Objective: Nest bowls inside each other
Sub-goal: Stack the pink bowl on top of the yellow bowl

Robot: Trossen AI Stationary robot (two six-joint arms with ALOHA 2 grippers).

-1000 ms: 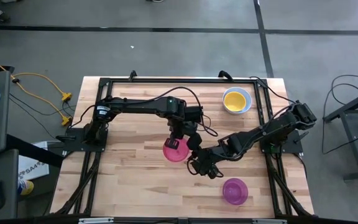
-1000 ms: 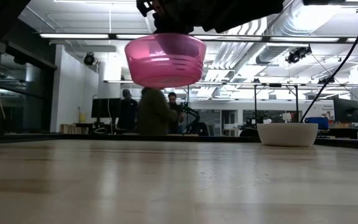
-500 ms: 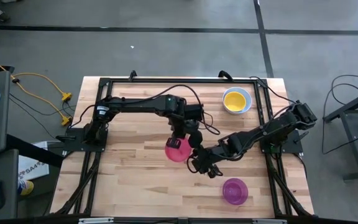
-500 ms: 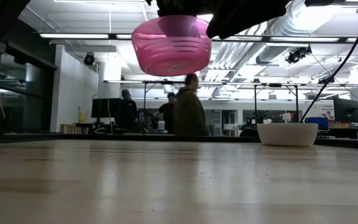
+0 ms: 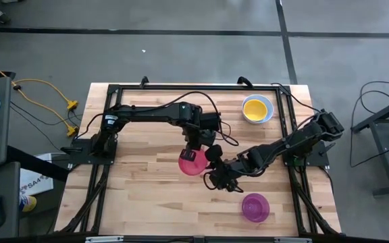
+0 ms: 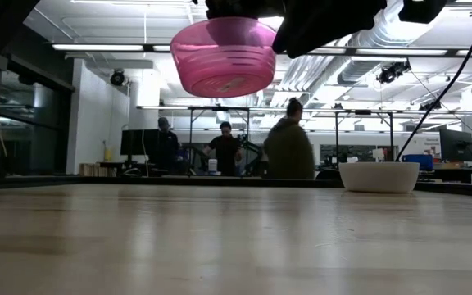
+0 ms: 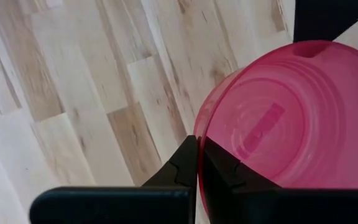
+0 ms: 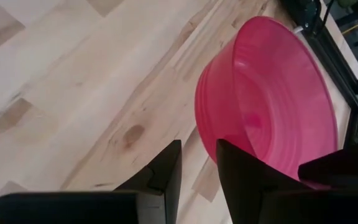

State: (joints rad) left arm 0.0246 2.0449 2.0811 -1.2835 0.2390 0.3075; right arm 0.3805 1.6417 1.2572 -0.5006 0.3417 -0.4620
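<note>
The left gripper (image 7: 197, 163) is hanging above the middle of the wooden table (image 5: 140, 189), its two fingers pinched tight on the rim of the pinkish-red bowl (image 5: 191, 163), which is riding clear of the tabletop in the low view; the right gripper (image 8: 197, 163) is standing just beside it on the near side, its fingers parted with the same bowl's wall just beyond them, though whether they are touching it cannot be told; so far one nesting is showing, the yellow bowl (image 5: 256, 107) sitting inside a pale bluish bowl (image 5: 267, 113) at the far right corner, well away from both grippers and beyond them; the purple-magenta bowl (image 5: 255, 206) is waiting alone on the near side, to the right of the right gripper and apart from it; a white bowl is not separately made out from above, though a pale bowl (image 6: 378, 176) is showing far off in the low view; judging from this, the lifted bowl and the purple one are both still to be stacked; the right arm is lying across the path toward the yellow stack; several people (image 6: 289, 152) are standing in the room behind.
</note>
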